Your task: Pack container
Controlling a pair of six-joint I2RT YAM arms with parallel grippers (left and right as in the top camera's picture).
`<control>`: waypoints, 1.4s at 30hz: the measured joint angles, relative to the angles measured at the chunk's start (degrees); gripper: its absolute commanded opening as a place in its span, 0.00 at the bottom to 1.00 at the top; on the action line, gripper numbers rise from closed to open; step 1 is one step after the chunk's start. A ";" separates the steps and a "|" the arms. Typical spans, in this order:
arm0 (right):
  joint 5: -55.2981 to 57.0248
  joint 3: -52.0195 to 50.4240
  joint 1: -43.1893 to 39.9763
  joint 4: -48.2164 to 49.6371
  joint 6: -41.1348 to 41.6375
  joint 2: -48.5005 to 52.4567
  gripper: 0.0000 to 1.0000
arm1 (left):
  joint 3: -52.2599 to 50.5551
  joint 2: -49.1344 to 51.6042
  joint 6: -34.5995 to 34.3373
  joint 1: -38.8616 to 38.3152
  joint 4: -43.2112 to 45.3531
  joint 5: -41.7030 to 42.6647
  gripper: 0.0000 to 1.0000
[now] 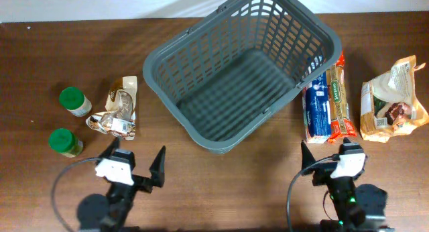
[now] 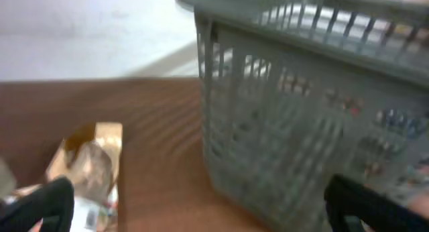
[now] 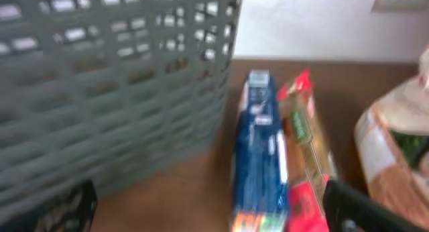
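The left fingers (image 1: 159,166) were spread wide and held nothing, their arm raised by the near-left corner of the basket (image 1: 201,47). The right fingers (image 1: 306,158) were equally spread off its near-right corner. The basket stood mid-bench (image 1: 221,185).

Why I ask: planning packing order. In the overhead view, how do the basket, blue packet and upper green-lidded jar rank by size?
Largest to smallest: basket, blue packet, upper green-lidded jar. Clear gaps between each.
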 measured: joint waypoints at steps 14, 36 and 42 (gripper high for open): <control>-4.17 61.75 0.02 -34.67 2.91 38.27 0.99 | 68.48 48.70 0.20 0.00 -38.36 -1.40 0.99; -14.14 91.93 -0.04 -47.04 9.16 72.30 0.04 | 93.31 67.36 1.07 -14.84 -59.08 3.58 0.02; -14.14 91.82 -0.04 -45.48 9.20 82.34 0.04 | 93.15 71.23 2.03 -35.89 -62.38 -7.48 0.02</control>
